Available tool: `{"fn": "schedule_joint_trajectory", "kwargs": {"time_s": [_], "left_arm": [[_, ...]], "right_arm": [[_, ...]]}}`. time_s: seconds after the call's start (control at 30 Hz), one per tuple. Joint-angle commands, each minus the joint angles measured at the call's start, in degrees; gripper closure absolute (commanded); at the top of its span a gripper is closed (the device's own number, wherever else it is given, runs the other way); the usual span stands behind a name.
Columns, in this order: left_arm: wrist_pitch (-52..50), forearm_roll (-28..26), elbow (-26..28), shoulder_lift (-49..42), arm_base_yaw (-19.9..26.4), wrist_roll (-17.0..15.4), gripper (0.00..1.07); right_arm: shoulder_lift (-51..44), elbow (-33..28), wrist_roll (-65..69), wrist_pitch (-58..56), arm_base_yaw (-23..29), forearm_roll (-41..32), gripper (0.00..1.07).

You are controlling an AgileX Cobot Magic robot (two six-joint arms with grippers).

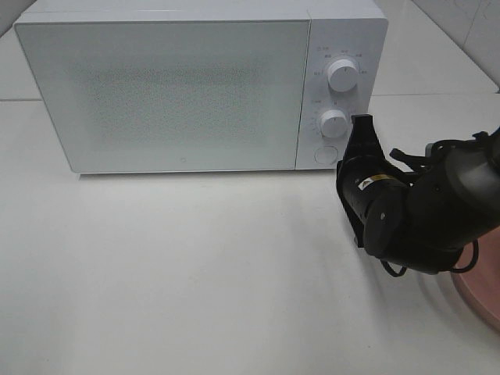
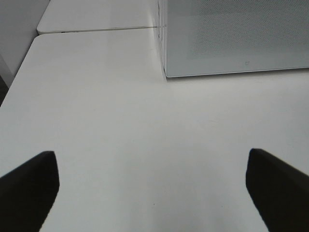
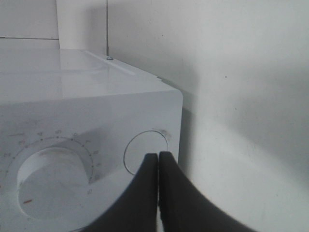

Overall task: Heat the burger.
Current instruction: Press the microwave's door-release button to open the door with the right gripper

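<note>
Right hand (image 3: 158,155) pinched shut, empty, tips at lower rim of round button (image 3: 141,145) on microwave (image 1: 164,94). Left hand (image 2: 150,155) wide, empty, above surface. Burger unseen; door closed. Risk: off-centre push lets tips slip, press fails, microwave shoved back.

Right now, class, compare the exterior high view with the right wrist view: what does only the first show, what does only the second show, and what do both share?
Only the exterior high view shows the whole door of the microwave, its upper dial and the edge of a pink plate. Only the right wrist view shows the right gripper with its jaws shut, tips at the round button (contact cannot be told), and the wall behind. Both share the microwave, the lower dial, the button and the gripper.
</note>
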State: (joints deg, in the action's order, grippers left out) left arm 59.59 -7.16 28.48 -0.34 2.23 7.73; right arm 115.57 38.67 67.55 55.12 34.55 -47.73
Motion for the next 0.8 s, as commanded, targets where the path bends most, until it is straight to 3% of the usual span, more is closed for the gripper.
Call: {"fn": "schedule_joint_trajectory", "kwargs": {"time_s": [0.03,0.47,0.8], "left_arm": [[-0.23,-0.23,-0.17,-1.15,0.11,-0.17,0.09],[-0.23,-0.23,-0.17,-1.15,0.11,-0.11,0.09],[-0.23,-0.23,-0.17,-1.15,0.11,-0.11,0.09]], "right_arm": [[0.46,1.20,-0.69,0.06,-0.29,0.23,1.07],[4.01,7.10,-4.07,-0.17,-0.52,0.80,1.07],[5.67,8.37,-3.32,-1.43,-1.32,2.01,1.07]]}}
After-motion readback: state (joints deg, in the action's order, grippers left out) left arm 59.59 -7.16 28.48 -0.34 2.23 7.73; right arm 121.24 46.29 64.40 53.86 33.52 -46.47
